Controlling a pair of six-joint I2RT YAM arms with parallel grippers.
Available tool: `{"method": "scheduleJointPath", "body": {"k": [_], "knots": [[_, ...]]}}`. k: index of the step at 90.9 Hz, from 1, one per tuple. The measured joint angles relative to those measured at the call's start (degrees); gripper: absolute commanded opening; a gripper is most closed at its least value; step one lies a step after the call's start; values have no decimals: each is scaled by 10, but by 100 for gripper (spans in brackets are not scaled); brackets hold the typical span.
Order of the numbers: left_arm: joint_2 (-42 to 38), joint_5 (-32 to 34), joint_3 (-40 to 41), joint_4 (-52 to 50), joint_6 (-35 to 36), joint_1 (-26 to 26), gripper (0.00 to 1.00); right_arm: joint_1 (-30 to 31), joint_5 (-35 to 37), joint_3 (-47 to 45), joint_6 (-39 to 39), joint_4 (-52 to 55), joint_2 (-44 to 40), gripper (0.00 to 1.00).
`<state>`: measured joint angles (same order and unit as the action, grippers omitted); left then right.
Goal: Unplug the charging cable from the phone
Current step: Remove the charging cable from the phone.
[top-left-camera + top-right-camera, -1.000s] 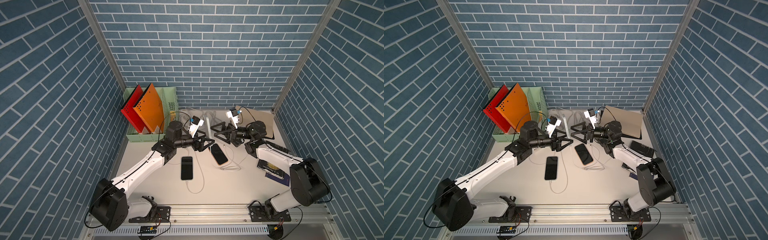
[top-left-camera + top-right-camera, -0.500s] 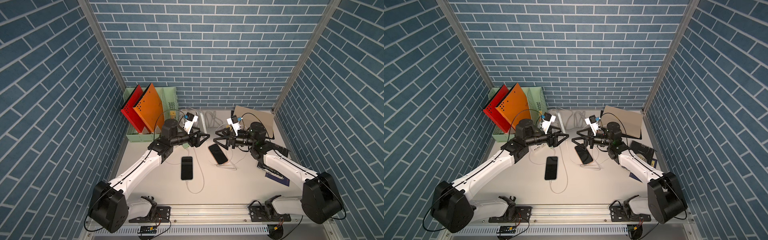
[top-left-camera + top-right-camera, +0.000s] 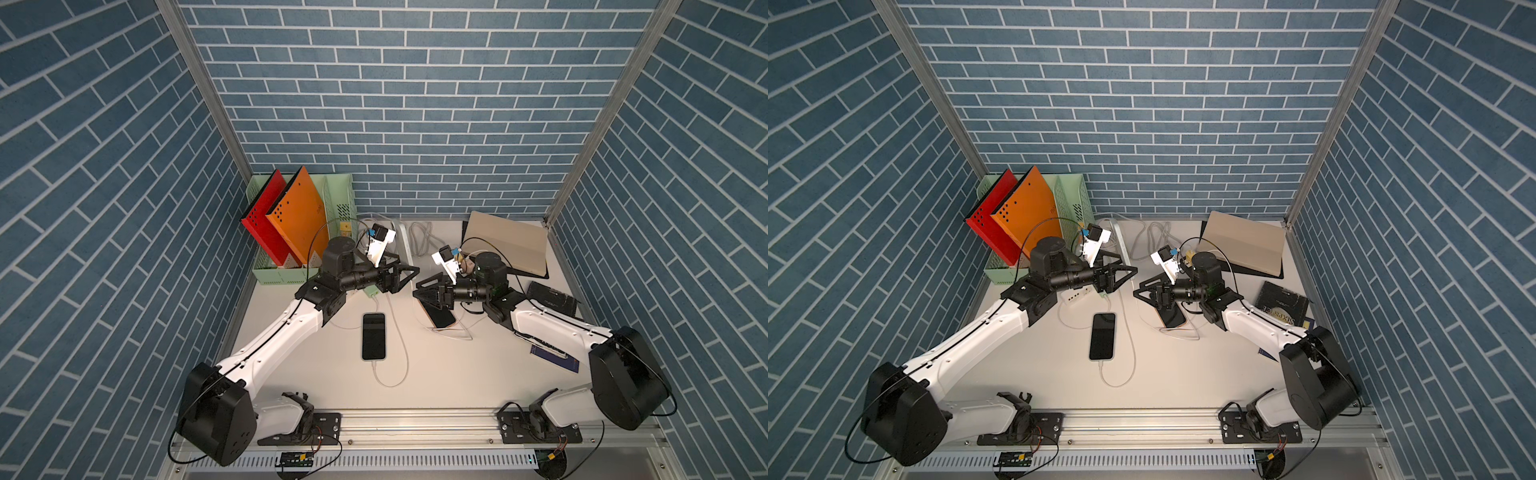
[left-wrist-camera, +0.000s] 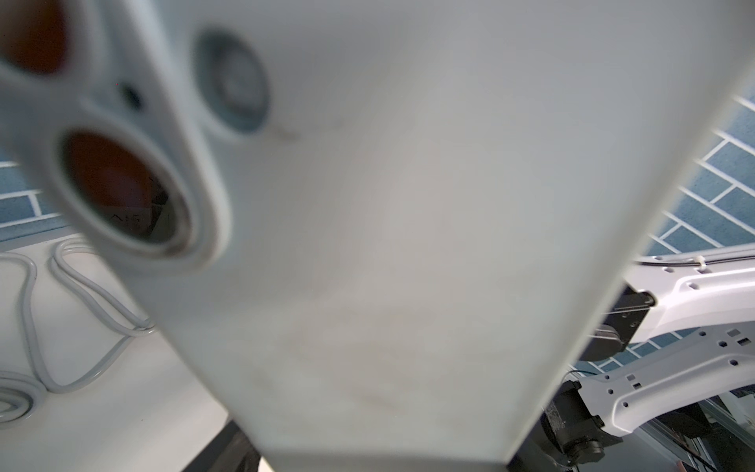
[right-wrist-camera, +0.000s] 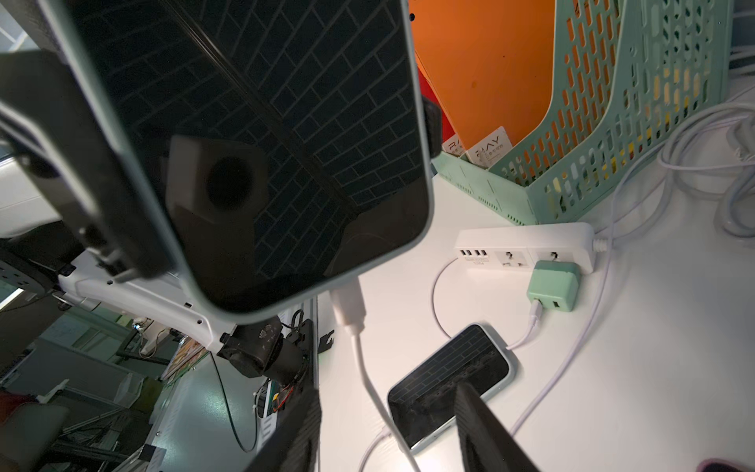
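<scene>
Phone (image 5: 253,155) pinched by L gripper (image 3: 409,272); R gripper (image 3: 422,291) just narrowed from wide, still spread, not yet on cable plug (image 5: 347,304). Pull prob next.

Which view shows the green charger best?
Right wrist: the green charger is unobstructed, plugged into the power strip. In both top views it is a mostly hidden green sliver. Left wrist shows none of it.

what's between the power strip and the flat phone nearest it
A green charger, plugged into the power strip, with a white cable leading from it toward the phone. The right wrist view shows this.
</scene>
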<state>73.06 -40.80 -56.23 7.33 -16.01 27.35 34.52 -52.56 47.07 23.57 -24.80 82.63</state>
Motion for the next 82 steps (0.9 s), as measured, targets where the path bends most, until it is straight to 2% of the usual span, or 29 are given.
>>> {"method": "scheduleJointPath", "body": {"k": [18, 49, 82], "knots": [[0, 1, 0, 0, 0, 0, 0, 16, 5, 0, 0, -6, 13, 25], [0, 1, 0, 0, -6, 0, 0, 19, 13, 0, 0, -17, 24, 0], [0, 3, 0, -2, -7, -1, 0, 21, 12, -6, 1, -27, 23, 0]]}}
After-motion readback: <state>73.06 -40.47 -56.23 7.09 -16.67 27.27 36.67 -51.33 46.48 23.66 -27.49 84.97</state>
